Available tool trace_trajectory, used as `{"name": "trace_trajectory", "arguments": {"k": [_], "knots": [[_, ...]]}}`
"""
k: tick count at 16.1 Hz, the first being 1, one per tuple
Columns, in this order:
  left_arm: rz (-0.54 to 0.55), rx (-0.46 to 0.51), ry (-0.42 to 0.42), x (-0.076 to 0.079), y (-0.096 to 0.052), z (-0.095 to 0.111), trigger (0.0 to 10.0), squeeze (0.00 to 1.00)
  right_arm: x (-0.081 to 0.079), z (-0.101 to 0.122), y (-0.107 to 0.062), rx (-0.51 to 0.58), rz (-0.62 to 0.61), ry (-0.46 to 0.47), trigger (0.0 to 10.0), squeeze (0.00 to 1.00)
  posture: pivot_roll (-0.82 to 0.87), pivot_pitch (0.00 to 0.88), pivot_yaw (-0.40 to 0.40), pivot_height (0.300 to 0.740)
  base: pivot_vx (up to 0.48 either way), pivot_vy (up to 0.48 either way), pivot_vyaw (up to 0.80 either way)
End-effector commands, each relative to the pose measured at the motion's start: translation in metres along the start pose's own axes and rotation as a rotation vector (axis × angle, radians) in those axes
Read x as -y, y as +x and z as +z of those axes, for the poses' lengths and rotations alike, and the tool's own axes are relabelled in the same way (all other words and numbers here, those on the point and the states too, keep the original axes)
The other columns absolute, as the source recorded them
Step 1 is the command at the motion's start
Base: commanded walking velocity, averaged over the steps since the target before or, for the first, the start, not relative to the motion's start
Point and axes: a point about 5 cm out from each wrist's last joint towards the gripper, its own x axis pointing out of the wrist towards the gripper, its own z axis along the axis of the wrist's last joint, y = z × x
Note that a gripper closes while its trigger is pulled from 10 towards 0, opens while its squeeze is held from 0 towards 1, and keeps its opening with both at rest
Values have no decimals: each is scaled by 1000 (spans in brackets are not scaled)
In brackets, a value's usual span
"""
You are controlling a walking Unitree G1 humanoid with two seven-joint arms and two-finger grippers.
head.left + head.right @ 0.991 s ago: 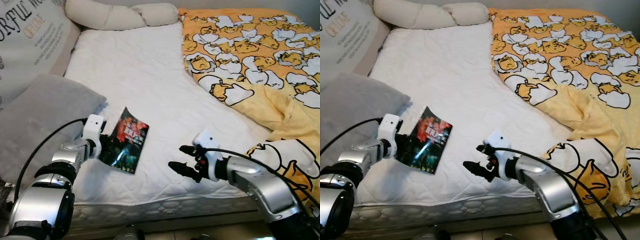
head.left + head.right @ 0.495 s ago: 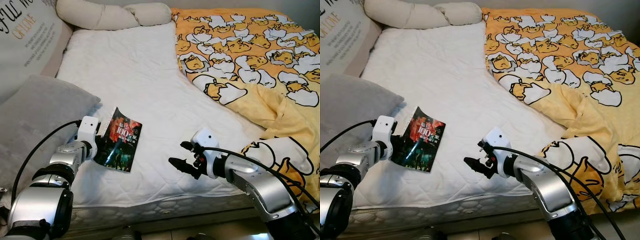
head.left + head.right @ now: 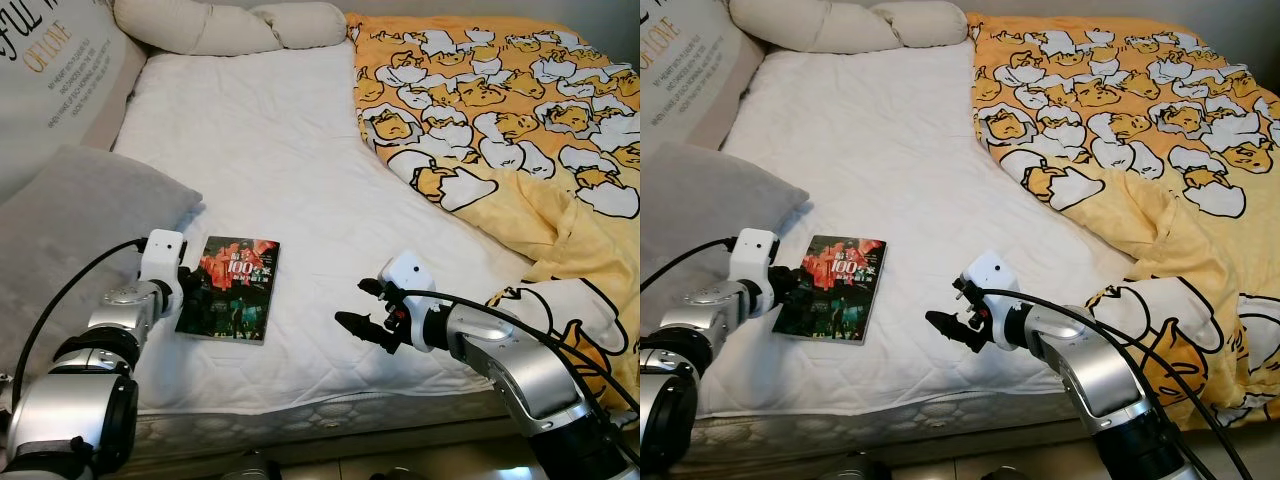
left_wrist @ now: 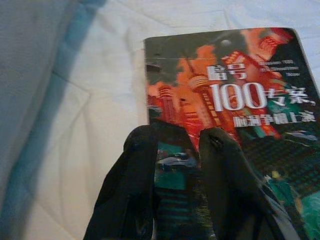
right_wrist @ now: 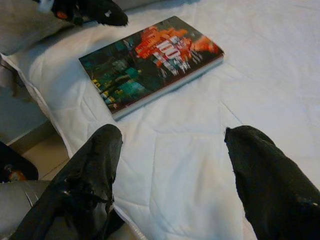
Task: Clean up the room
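Observation:
A book (image 3: 230,300) with a dark red-and-green cover and "100" on it lies flat on the white mattress (image 3: 270,160), near the bed's front left. My left gripper (image 3: 190,292) sits at the book's left edge. In the left wrist view its two fingers (image 4: 140,165) rest side by side over the cover, slightly parted, holding nothing. My right gripper (image 3: 352,305) hovers low over the mattress to the right of the book, open and empty. The right wrist view shows the book (image 5: 150,60) ahead of its wide-spread fingers (image 5: 95,165).
A grey pillow (image 3: 70,230) lies left of the book, with a printed cushion (image 3: 50,70) behind it. A cream bolster (image 3: 220,25) lies at the head. A crumpled yellow duck-print blanket (image 3: 500,100) covers the right half. The mattress's front edge (image 3: 300,410) drops to the floor.
The book stood tilted up in my left gripper; it has been lowered flat onto the mattress and the fingers have let go. The right gripper has hardly moved. The camera shifted slightly.

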Motion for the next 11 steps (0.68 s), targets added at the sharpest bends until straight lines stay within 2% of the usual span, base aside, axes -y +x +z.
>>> {"name": "trace_trajectory", "arguments": {"k": [1,4,5,6,7,10,11], "knots": [[23,4,10,-6,-2,2,10000,0,2,2,-1,4,-6,-22,10000,0,-100,47,19,740,0,0,0],[61,25,69,-19,-7,6,10000,0,3,2,-4,5,-10,-25,10000,0,-94,42,25,740,0,0,0],[69,62,72,-23,-10,11,10000,0,4,3,-4,16,-26,-19,10000,0,-87,32,29,740,0,0,0],[45,159,37,-25,-12,24,10000,0,6,4,-7,45,-56,-10,10000,0,-81,24,30,740,0,0,0],[-1,297,10,-20,-14,40,10000,0,9,4,-10,90,-128,-8,10000,0,-71,12,33,740,0,0,0],[-60,415,8,-6,-16,50,10000,0,17,2,-12,123,-275,-25,10000,0,-61,2,30,740,0,0,0],[-65,468,33,5,-18,52,10000,0,21,0,-13,137,-357,-37,10000,0,-54,0,27,740,0,0,0]]}}
